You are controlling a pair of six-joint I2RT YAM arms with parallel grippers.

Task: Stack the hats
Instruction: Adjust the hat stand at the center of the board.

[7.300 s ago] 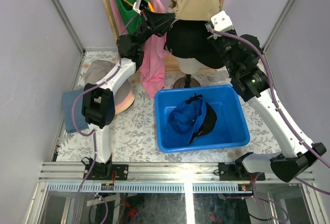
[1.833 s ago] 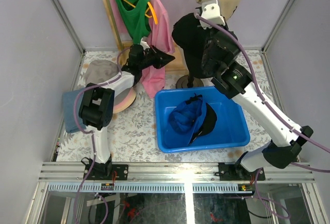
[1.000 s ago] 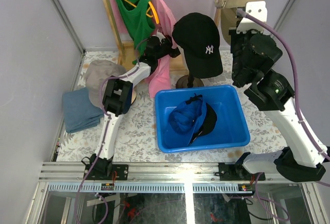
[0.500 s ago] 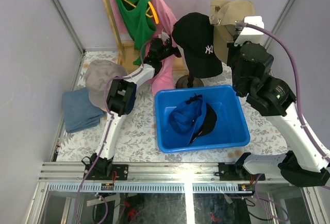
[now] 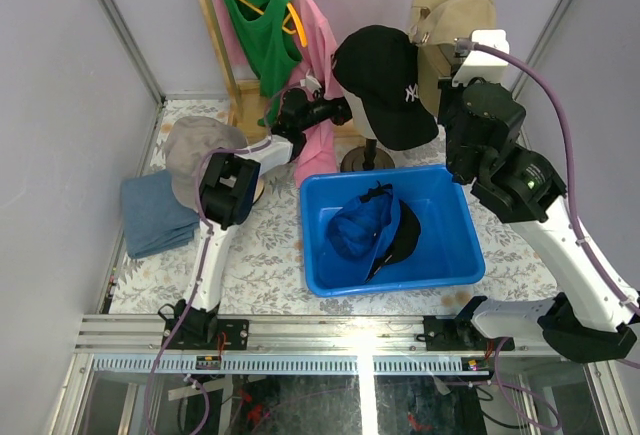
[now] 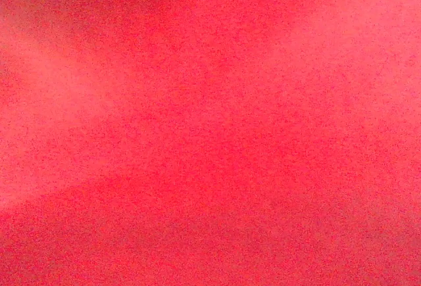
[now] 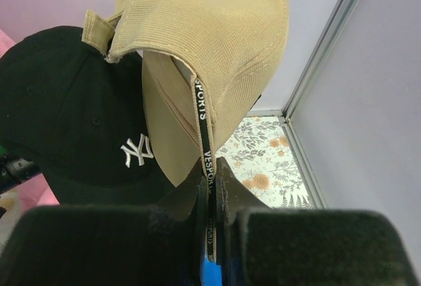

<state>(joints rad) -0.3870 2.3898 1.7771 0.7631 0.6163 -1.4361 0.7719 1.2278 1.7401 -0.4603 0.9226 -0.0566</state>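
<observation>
1. Hats are lying nearest in the blue bin [image 5: 455, 260] at the middle of the top view. A crumpled blue cap [image 5: 352, 230] is stretching from upper right to lower left, and a black cap [image 5: 407, 237] is touching its right side.
2. At centre left, a grey-taupe bucket hat [image 5: 195, 150] is sitting crown-up, just beyond a folded blue cloth [image 5: 155, 217].
3. The left gripper [image 5: 342, 109] is reaching toward the upper middle, beside the pink shirt [image 5: 320, 45]. Its jaws are closed, but whether they are pinching anything cannot be told, since its wrist view is filling with blurred red.
4. A black logo cap [image 5: 385, 75] is perching above the stand's round base [image 5: 362, 161]. Its long axis is running diagonally, with the brim pointing to the lower right and the white logo [image 5: 407, 97] facing the camera.
5. At upper right, the right gripper [image 7: 209, 187] is clamping the lower rim of the khaki cap [image 7: 217, 29], which is hanging upright just beside the black one. In the wrist view the crown is pointing to the top and the back strap to the upper left.
6. The table [image 5: 260, 255] is wearing a floral cover. Pale walls [image 5: 60, 75] with metal corner posts are enclosing it, and a green shirt [image 5: 260, 25] is hanging from a wooden rack [image 5: 212, 25] at the top.
</observation>
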